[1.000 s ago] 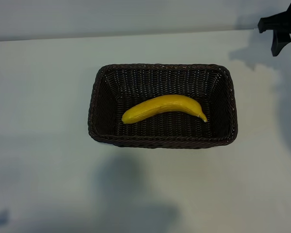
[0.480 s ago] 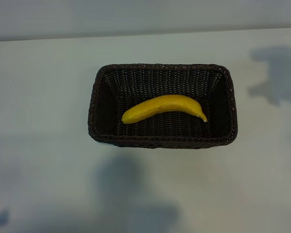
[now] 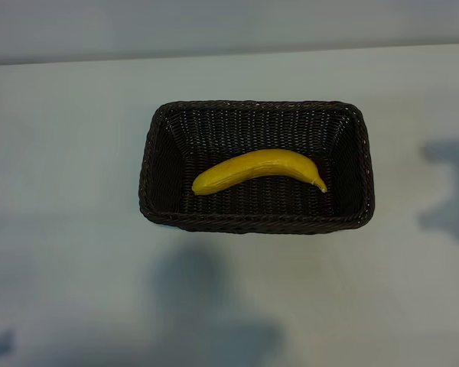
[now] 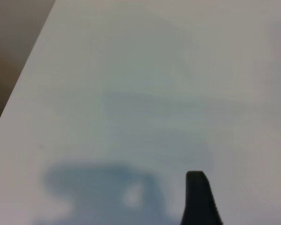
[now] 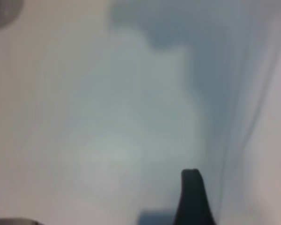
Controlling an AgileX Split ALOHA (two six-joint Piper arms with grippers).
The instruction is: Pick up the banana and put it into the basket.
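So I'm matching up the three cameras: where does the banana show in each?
Exterior: banana lies mid-picture, inside the basket.
Left wrist: not in it.
Right wrist: not in it.
Shared landmark: only the white table, which fills both wrist views.

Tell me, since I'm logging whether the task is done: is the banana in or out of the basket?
In. The banana lies flat on the floor of the basket, ringed by its woven walls, with no gripper touching it.
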